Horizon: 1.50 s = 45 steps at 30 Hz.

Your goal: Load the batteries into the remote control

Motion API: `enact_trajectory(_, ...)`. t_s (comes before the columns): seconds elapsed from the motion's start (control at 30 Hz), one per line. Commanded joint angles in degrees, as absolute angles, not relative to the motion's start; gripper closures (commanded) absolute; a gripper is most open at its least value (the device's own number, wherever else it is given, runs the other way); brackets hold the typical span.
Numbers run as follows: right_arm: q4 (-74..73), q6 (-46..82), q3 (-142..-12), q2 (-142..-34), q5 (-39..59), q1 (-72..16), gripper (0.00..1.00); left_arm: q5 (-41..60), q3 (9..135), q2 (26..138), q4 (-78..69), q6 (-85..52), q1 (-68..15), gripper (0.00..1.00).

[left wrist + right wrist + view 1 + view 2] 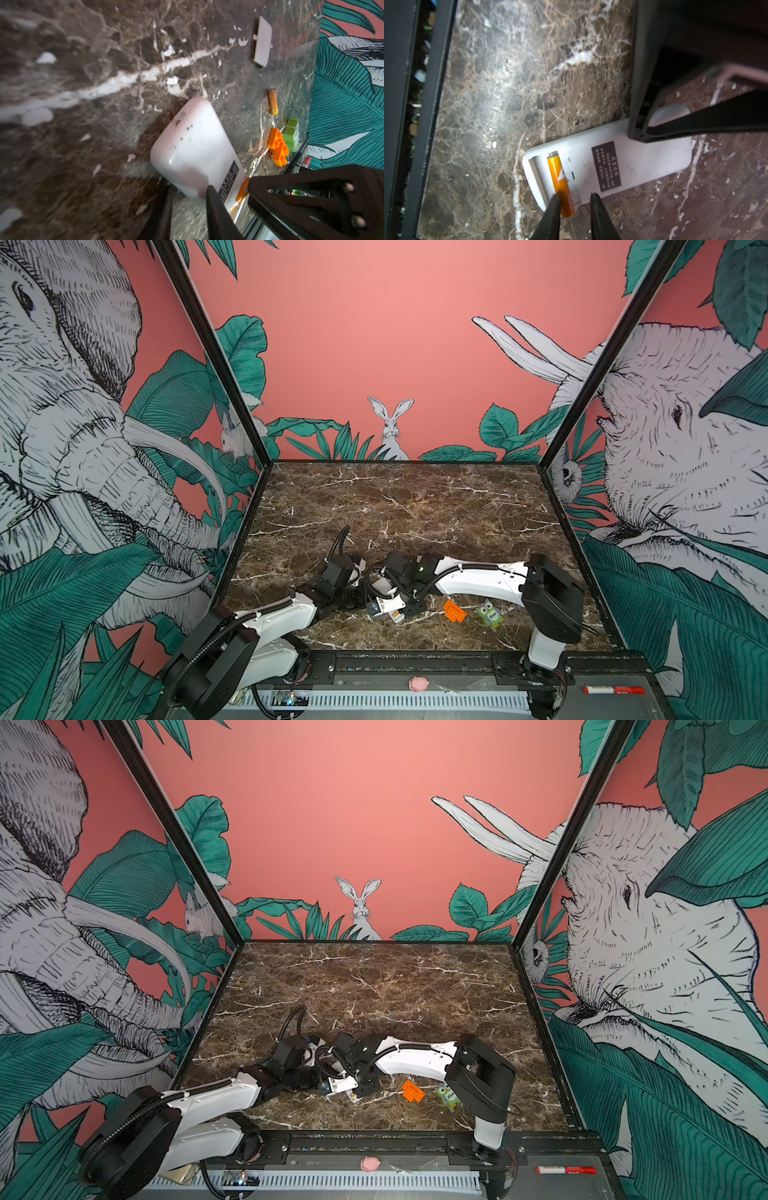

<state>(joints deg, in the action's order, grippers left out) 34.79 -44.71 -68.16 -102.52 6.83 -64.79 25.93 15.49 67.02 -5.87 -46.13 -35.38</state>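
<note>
left arm (pixel 282 614) lies low from the 7 o'clock corner of the marble table (pixel 395 506), forearm near flat, wrist bent in toward the near centre. left gripper (pixel 188 187): fingers close together, clamped on the remote control (pixel 643 164) at its plain end. one finger sits on the white back beside the label (pixel 606 166), the other is mostly hidden past the edge.

remote lies back-up at about 6 o'clock on the table, under both wrists and largely covered in both top views. battery compartment (pixel 538 176) is open at the near end. one battery (pixel 560 180) sits in it, tail end sticking out over the rim.

right gripper (pixel 575 195): fingers apart, straddling that tail. one touches it, the other stands clear. right arm (pixel 478 578) stands up at 5 o'clock, forearm reaching across to the centre.

second battery (pixel 272 101) lies loose on the table near the white battery cover (pixel 262 41); can't make out either in the top views. orange brick (pixel 454 610) and green owl toy (pixel 490 614) are at 3 o'clock of the remote.
</note>
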Motion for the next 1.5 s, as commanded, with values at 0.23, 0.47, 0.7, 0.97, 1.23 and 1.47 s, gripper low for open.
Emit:
enact_trajectory(0.23, 34.9, -42.3, -66.4, -99.2, 7.4, -65.0, 0.74, 24.9, 13.8, 66.3, -3.6, -46.7, -35.6, 0.70)
enact_trajectory(0.47, 32.6, -36.4, -65.7, -96.7, 9.6, -64.9, 0.73, 25.0, 13.7, 66.2, -4.0, -46.9, -35.6, 0.70)
enact_trajectory(0.7, 29.7, -21.8, -63.9, -93.4, 5.3, -63.7, 0.74, 25.3, 13.6, 66.0, -3.8, -46.6, -35.6, 0.70)
enact_trajectory(0.97, 29.1, 0.7, -59.2, -86.8, 3.1, -63.5, 0.74, 24.4, 14.1, 64.8, -2.0, -45.7, -35.6, 0.71)
enact_trajectory(1.23, 31.1, 4.8, -59.9, -88.7, 4.2, -63.6, 0.74, 24.3, 14.2, 65.0, -2.3, -45.5, -35.6, 0.71)
enact_trajectory(1.47, 31.4, 4.0, -61.5, -93.2, 6.1, -63.6, 0.77, 24.2, 14.1, 64.7, -2.2, -45.8, -35.6, 0.71)
